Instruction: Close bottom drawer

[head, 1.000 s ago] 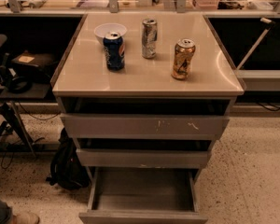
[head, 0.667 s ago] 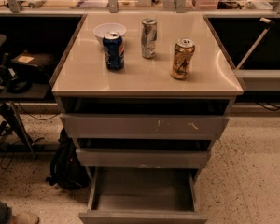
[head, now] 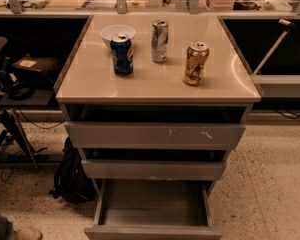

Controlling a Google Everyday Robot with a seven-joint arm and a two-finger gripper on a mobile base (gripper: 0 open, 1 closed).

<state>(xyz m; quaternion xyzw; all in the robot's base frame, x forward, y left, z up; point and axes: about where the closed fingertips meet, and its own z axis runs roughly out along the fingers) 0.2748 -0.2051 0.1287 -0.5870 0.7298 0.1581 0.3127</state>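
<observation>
The bottom drawer (head: 152,210) of the grey cabinet is pulled far out toward me, its grey inside showing with nothing in it. Its flat front edge runs along the bottom of the camera view. Above it the plain middle drawer (head: 152,169) stands slightly out. Above that is the top drawer front with yellowish scratch marks (head: 155,134). The gripper is not in view, and no part of the arm shows.
On the cabinet top (head: 157,79) stand a blue can (head: 122,54), a silver can (head: 159,41), a gold can (head: 196,63) and a white bowl (head: 117,33). A black backpack (head: 70,176) lies on the floor at the left. A shoe (head: 22,233) shows at the bottom left.
</observation>
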